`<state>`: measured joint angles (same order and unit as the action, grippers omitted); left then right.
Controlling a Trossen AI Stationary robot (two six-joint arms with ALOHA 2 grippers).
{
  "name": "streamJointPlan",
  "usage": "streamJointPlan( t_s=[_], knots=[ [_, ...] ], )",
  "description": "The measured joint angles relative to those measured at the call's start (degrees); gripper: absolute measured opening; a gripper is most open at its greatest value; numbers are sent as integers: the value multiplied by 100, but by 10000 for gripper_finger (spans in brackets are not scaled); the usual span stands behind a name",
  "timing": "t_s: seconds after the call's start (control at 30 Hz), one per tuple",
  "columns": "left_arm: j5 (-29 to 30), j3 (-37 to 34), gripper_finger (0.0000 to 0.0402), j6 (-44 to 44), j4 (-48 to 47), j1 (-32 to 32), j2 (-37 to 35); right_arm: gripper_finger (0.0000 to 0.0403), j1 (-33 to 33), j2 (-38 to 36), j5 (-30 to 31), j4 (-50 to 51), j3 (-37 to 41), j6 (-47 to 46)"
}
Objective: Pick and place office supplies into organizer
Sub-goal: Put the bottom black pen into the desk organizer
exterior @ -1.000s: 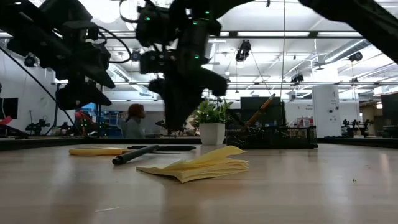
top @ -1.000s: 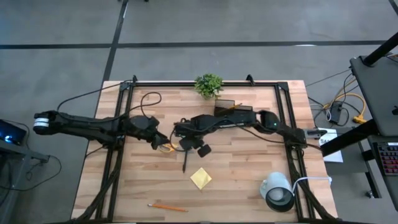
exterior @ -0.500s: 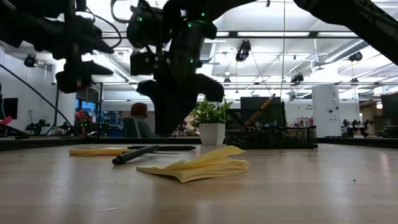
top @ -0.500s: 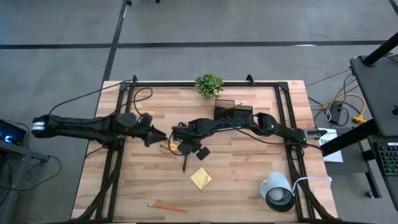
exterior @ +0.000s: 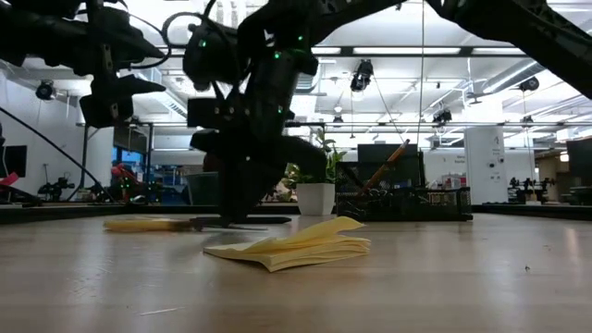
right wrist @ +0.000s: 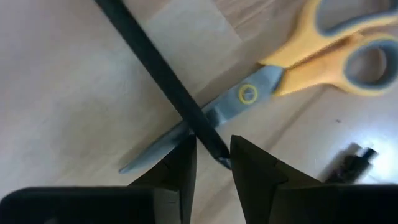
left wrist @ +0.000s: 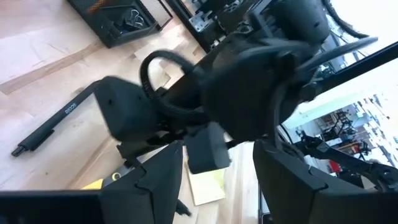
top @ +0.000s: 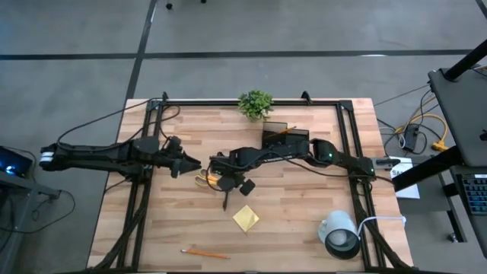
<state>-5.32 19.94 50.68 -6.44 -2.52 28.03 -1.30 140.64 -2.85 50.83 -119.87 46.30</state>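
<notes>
Your right end effector (right wrist: 210,163) sits low over the pen (right wrist: 158,78) lying across the scissors (right wrist: 267,81) on the tabletop (top: 304,205), fingers apart, seemingly straddling the pen to grip it.

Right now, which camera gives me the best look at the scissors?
The right wrist view: the scissors fill it, yellow handles, blades and pivot sharp, a dark pen lying across the blades at the right claw. The high view shows only a yellow speck beneath the arm. The low view shows a flat yellow strip. The left wrist view catches a yellow sliver.
</notes>
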Motion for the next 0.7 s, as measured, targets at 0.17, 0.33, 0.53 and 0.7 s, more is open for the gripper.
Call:
streamJointPlan(
  t_s=[0.17,0.33,0.53,0.7],
  knots=[
    [-2,0,180,2,-4,0,-9,82,51,65,-18,-15,20,-7],
    [-4,-6,180,4,-2,0,2,69,61,67,-19,93,37,-415],
    [-4,-7,180,2,0,0,-7,38,50,67,-74,188,103,-688],
    [-4,-32,180,2,-4,0,-7,20,60,55,-146,199,86,-1392]
  ],
)
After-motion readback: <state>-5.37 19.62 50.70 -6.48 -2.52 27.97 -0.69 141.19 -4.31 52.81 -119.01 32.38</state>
